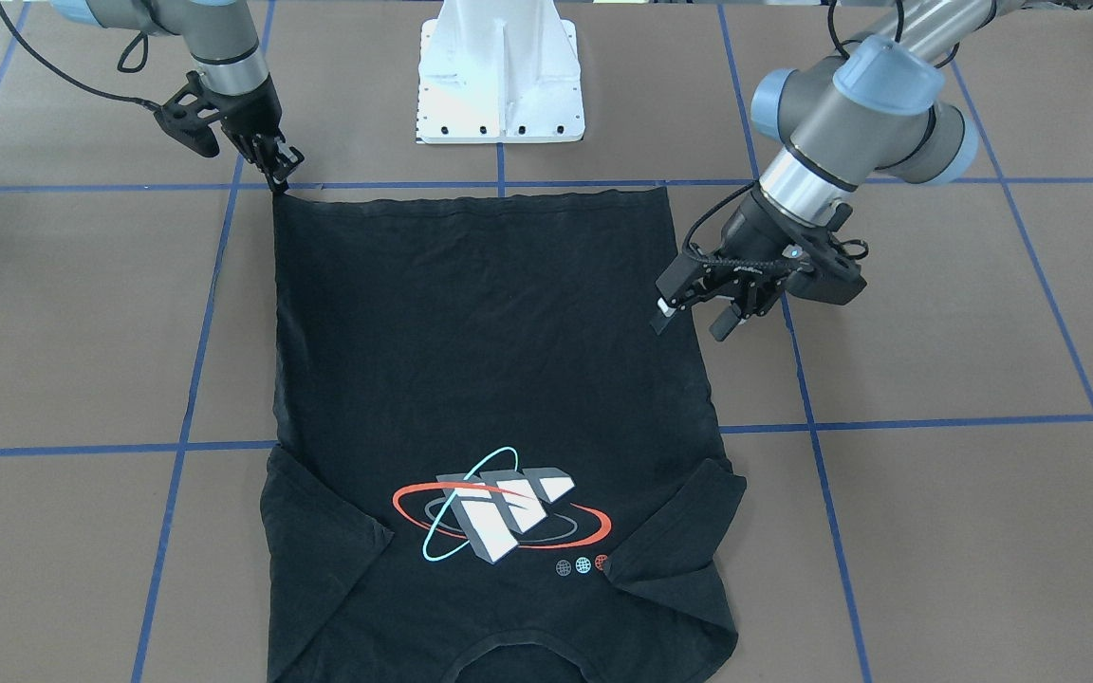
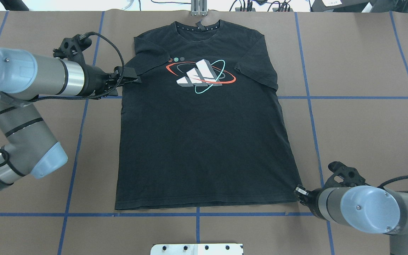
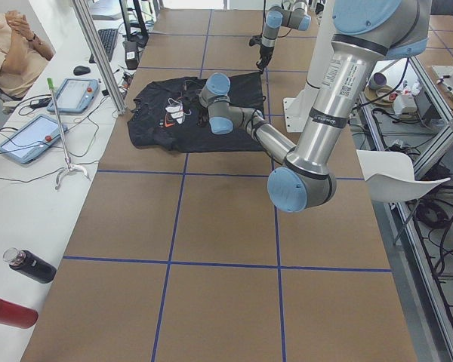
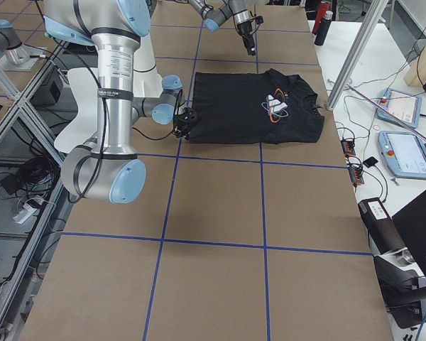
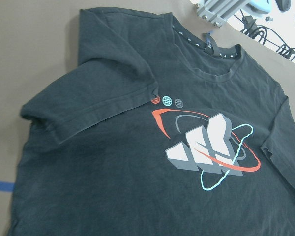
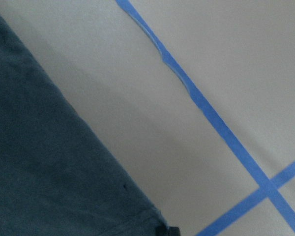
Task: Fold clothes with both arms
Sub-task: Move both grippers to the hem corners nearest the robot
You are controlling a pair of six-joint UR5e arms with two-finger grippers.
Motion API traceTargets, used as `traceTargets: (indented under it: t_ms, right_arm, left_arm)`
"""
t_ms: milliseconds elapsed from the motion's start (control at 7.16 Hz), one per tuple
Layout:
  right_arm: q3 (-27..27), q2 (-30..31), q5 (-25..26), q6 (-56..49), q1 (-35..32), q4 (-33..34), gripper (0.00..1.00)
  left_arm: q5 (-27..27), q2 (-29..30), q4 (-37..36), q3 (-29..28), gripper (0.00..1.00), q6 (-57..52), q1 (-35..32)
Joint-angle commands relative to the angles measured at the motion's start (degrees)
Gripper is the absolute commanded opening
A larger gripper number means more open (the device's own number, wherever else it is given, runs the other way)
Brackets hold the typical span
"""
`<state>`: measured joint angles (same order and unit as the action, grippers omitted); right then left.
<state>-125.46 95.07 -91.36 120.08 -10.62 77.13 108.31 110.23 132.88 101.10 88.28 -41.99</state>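
The black T-shirt (image 1: 490, 360) lies flat and face up on the brown table, its collar at the far edge (image 2: 197, 26) and its hem towards the robot's base. My left gripper (image 1: 692, 327) hovers open well above the shirt's side edge, below the sleeve (image 2: 133, 76). The left wrist view looks down on the chest print (image 5: 206, 147) and that sleeve. My right gripper (image 1: 279, 180) points down at the hem's corner (image 2: 299, 191), and its fingers look shut on that corner. The right wrist view shows only the corner's cloth (image 6: 39, 172) and tape.
The white pedestal base (image 1: 501, 76) stands behind the hem. Blue tape lines (image 2: 349, 97) cross the table. An aluminium post (image 2: 198, 10) stands by the collar. A person (image 3: 15, 45) sits at a side desk with tablets (image 3: 30, 139) and bottles (image 3: 26, 265).
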Motion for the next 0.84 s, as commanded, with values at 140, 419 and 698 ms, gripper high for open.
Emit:
traceTargets:
  t_ms: [140, 419, 698]
  right_arm:
    - [-3.6, 2.5, 0.4, 3.1, 5.8, 0.0, 0.0]
    - [-4.3, 3.5, 0.6, 3.1, 6.6, 0.0, 0.0]
    - [-4.3, 3.5, 0.6, 3.1, 6.6, 0.0, 0.0]
  left_arm:
    - [-6.6, -11.3, -4.3, 10.2, 0.99, 8.0, 9.2]
    - [-13.8, -19.1, -4.9, 15.5, 0.99, 12.7, 18.3]
    - [-18.9, -20.1, -9.1, 15.8, 0.85, 17.3, 25.5]
